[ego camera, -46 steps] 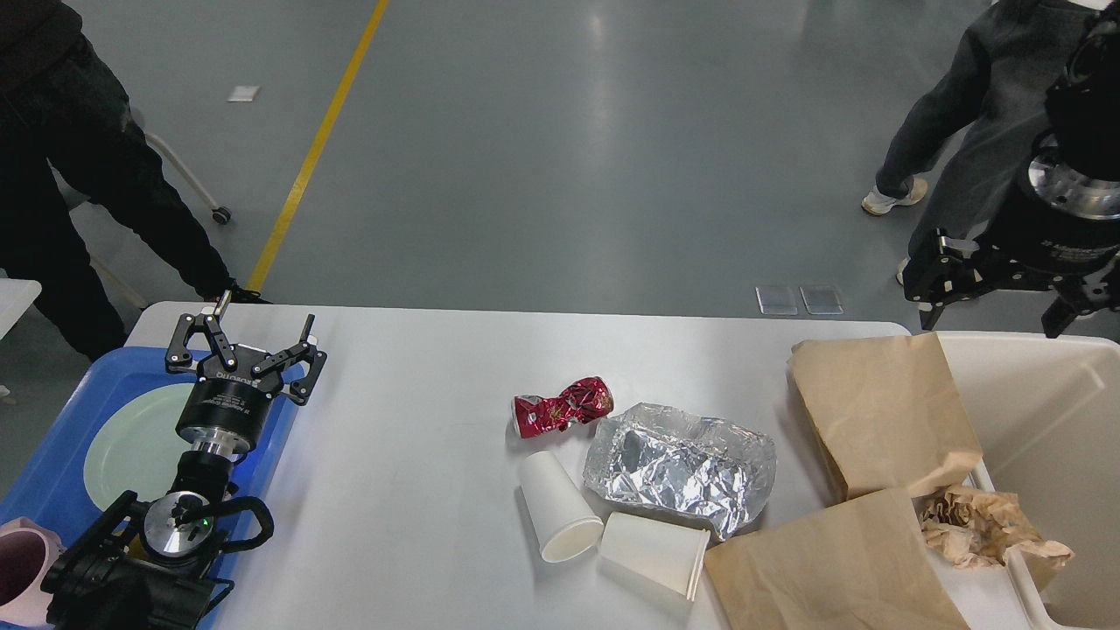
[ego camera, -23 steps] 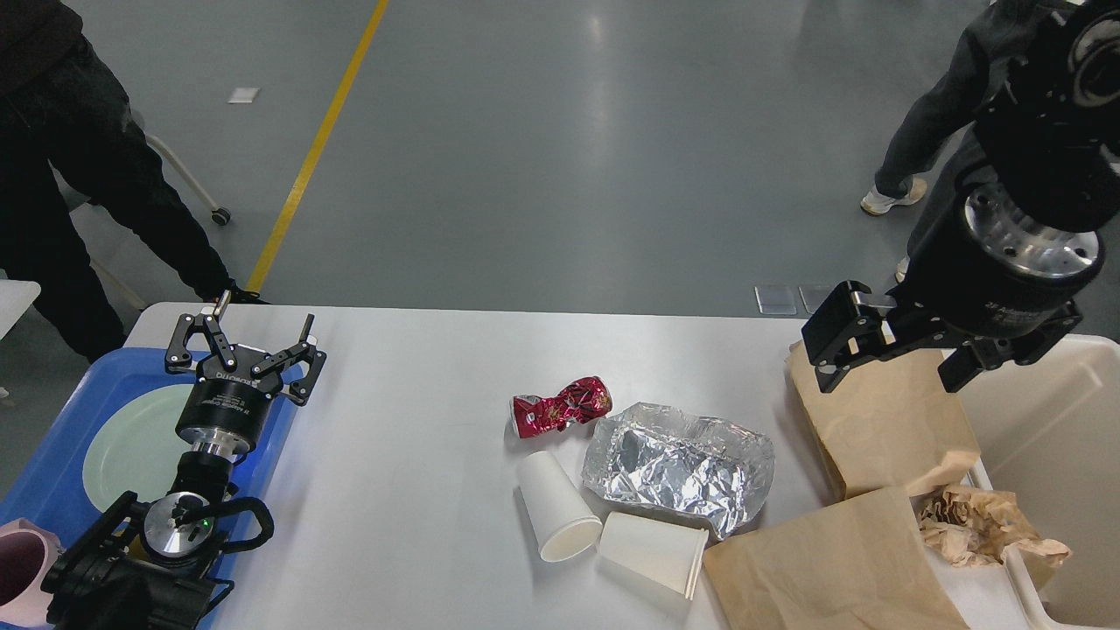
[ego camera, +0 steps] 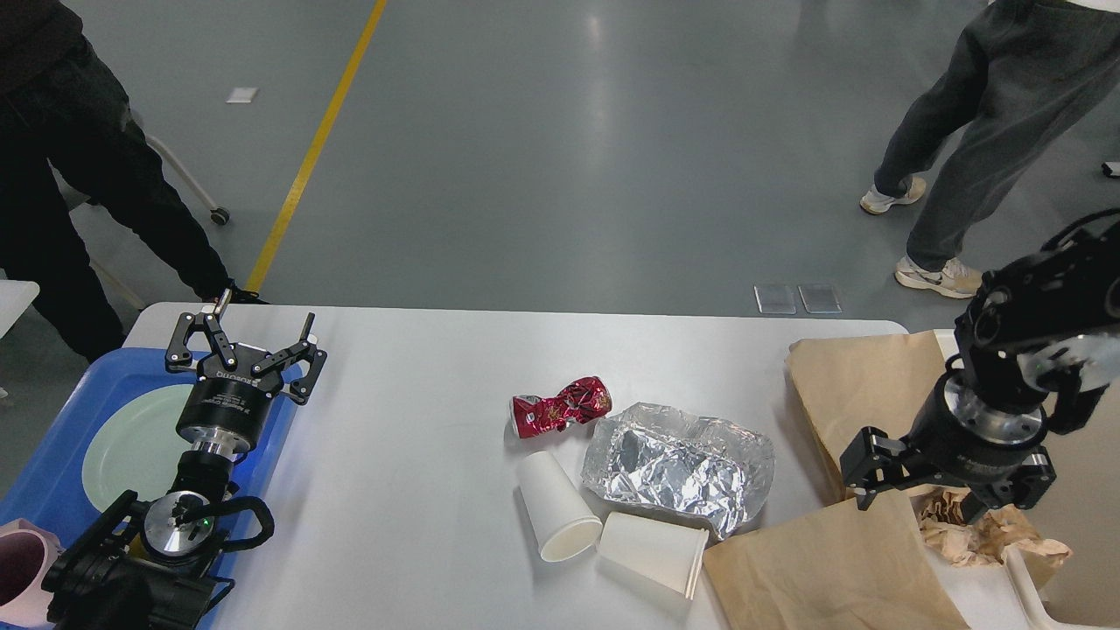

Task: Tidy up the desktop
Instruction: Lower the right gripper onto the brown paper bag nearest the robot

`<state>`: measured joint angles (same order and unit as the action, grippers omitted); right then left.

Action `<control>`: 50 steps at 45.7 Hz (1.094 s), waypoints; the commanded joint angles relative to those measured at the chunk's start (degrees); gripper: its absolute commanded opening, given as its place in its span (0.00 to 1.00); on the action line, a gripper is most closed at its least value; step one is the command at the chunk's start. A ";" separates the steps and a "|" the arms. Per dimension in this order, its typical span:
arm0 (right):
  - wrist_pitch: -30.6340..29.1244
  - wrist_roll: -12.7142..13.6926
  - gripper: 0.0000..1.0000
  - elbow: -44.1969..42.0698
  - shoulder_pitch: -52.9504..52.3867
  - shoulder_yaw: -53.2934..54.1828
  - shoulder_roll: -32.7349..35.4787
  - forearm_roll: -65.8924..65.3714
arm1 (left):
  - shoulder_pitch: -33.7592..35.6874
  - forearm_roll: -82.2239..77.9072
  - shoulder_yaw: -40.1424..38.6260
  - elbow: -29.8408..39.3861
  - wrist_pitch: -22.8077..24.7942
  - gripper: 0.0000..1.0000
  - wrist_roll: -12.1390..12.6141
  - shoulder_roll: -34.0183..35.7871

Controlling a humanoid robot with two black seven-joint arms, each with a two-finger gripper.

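Note:
The white desktop (ego camera: 411,455) holds a crushed red can (ego camera: 560,407), a crumpled foil tray (ego camera: 678,464) and two tipped white paper cups (ego camera: 556,516) (ego camera: 654,551) near its middle. One brown paper bag (ego camera: 866,394) lies at the right edge and another (ego camera: 831,573) lies at the front right. My right gripper (ego camera: 943,492) hangs open, fingers pointing down, between the two bags and just left of a wad of crumpled brown paper (ego camera: 993,529). My left gripper (ego camera: 248,339) stands open and empty over the far corner of the blue tray (ego camera: 52,477).
A cream bin (ego camera: 1081,516) stands at the right, past the table edge. The blue tray holds a pale green plate (ego camera: 122,446), with a pink cup (ego camera: 22,573) at its front. One person stands at the far left (ego camera: 61,175) and another at the far right (ego camera: 980,131).
My right arm has swung down and toward me from above the bin's far side, and now hangs well above the paper bags. The left arm has not moved.

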<state>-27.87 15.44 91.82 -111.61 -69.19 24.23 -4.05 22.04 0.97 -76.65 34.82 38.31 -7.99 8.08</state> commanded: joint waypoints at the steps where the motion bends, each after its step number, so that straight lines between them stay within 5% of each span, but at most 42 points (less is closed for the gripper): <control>1: 4.32 -0.06 0.99 -6.03 10.87 -0.16 -0.24 -0.61 | 0.02 -0.01 0.01 -0.01 0.01 0.96 0.00 0.00; 14: 5.29 -0.23 0.99 -16.50 23.63 0.81 -2.34 -1.31 | 0.02 -0.01 0.01 -0.01 0.01 0.96 0.08 0.00; 28: 5.99 -0.32 0.99 -17.12 29.34 6.25 -4.01 -1.23 | 0.02 -0.01 -0.08 -0.01 0.01 0.96 0.00 0.00; 40: 16.87 -0.23 0.99 -18.17 36.81 6.52 -9.37 -1.31 | 0.02 -0.01 -0.08 -0.01 0.01 0.96 0.00 0.00; 45: 20.32 -0.14 0.83 -18.35 38.40 6.52 -9.91 -1.31 | 0.02 -0.01 0.01 -0.01 0.01 0.96 0.00 0.00; 50: 20.14 0.30 0.42 -18.35 38.75 6.61 -10.08 -1.05 | 0.02 -0.01 -0.08 -0.01 0.01 0.96 0.00 0.00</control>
<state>-8.19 15.34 73.52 -73.50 -62.66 14.39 -5.37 22.06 0.97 -76.65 34.81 38.32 -7.97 8.09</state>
